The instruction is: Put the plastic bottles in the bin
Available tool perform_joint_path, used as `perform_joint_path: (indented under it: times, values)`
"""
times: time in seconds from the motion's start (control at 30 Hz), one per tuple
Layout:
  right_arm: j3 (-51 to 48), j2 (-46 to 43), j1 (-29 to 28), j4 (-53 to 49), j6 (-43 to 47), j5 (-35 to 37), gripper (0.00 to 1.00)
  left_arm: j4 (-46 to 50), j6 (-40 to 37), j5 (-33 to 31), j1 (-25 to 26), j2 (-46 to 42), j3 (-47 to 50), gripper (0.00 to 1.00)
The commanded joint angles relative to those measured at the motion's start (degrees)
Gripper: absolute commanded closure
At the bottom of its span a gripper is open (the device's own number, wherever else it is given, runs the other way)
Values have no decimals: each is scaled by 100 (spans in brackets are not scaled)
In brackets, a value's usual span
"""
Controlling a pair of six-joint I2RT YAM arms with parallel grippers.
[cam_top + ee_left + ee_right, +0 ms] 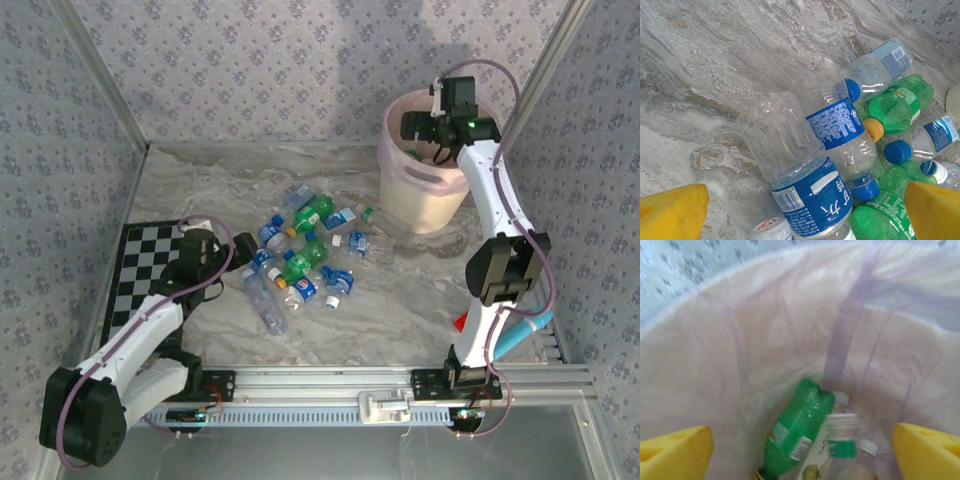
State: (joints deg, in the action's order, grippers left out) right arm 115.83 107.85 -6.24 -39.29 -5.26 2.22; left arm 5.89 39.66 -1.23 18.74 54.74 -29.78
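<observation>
Several plastic bottles (300,258), clear and green with blue, white or orange caps, lie heaped mid-table. My left gripper (243,248) stands open at the heap's left edge. In the left wrist view a clear bottle with a blue label (807,192) lies between the yellow fingertips (672,212) of the left gripper (802,212), apart from both. The pale pink bin (440,205) stands at the back right. Above its mouth hangs my right gripper (438,152), open and empty. Looking down from the right gripper (800,452) into the bin (740,340), I see a green bottle (795,432) and a blurred clear bottle with a green band (842,437).
A black-and-white checkered mat (130,270) lies at the left by the left arm. A small red block (462,322) and a blue tube (520,335) sit beside the right arm's base. Patterned walls close in the back and sides; a metal rail (330,385) runs along the front.
</observation>
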Motion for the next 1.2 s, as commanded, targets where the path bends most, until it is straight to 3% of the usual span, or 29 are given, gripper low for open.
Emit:
perform_joint_path:
  times: [0.0,0.23,0.6,0.93,1.17]
  values:
    - [253,-440,9,-46,-35,53,0,44,-91,77,-20,-62,-212,0]
    - [-881,-1462,-388,844,-116,-219,0,-154,78,145,53,39,-151,0]
    - [-3602,-2972,-2114,2514,-208,42,0,451,407,158,888,266,-287,0]
    - [-4631,-2858,-3154,3049,-520,374,0,2168,820,-412,2209,-567,29,0]
    - [-4322,-2415,-3436,2662,-320,663,0,2255,1464,-483,2954,-938,589,0]
